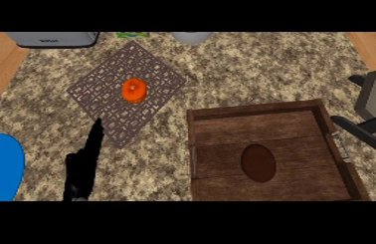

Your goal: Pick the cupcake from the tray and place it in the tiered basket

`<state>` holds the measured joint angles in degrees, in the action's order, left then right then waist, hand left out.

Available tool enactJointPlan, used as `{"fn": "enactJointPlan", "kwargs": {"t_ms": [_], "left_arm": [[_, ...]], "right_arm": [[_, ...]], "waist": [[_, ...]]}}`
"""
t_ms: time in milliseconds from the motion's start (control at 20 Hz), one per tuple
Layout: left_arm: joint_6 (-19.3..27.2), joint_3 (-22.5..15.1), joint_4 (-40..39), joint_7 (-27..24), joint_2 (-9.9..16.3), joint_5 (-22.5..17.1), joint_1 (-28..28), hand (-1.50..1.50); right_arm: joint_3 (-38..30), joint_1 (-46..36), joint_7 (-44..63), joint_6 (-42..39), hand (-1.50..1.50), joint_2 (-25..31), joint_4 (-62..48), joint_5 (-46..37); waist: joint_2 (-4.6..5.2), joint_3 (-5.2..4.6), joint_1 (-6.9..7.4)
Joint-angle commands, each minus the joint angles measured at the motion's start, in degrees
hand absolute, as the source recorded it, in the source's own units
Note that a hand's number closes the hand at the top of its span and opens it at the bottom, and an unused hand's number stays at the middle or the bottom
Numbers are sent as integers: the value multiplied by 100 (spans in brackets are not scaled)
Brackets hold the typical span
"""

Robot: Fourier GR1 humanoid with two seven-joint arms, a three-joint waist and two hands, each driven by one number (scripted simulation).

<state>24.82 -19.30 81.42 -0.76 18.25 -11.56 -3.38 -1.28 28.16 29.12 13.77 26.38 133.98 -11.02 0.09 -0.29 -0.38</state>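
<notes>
Light is even and moderate over the whole table (242, 68), with no visible source and no glare anywhere. Shadows are almost absent: the mat (158, 71) and the orange thing (134, 90) on it cast none that can be seen, and the tray (220, 138) only darkens a little along its inner walls. The dark oval (258, 163) in the tray shows little inner detail. The left hand (82, 171) reads as a near-flat black shape. Straight edges stay straight toward the borders.

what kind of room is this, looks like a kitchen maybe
Probably a kitchen counter: a speckled stone countertop, a wooden tray, an orange item on a lattice mat, and what may be a grey appliance at the back.
</notes>
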Motion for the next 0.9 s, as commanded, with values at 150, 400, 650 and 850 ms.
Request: {"fn": "enactJointPlan", "kwargs": {"t_ms": [150, 400, 650, 850], "left_arm": [[-145, 84, -239, 107, -15, -38, 289, 0], [-167, -26, -377, -58, -138, 52, 144, 0], [-146, 21, -139, 37, -117, 69, 116, 0], [-202, -55, -49, 77, -99, 85, -62, 0]], "right_arm": [[466, -2, 2323, -754, -150, 1067, 934, -1434], [1186, -909, 3688, -687, -150, 1224, 1007, -1926], [2066, -1731, 4303, -694, -150, 1122, 301, -2567], [2516, -2230, 4865, -1222, -150, 1123, -7, -2895]], "waist": [[39, -17, 102], [26, -12, 190], [2, 5, 197], [-10, 0, 226]]}}
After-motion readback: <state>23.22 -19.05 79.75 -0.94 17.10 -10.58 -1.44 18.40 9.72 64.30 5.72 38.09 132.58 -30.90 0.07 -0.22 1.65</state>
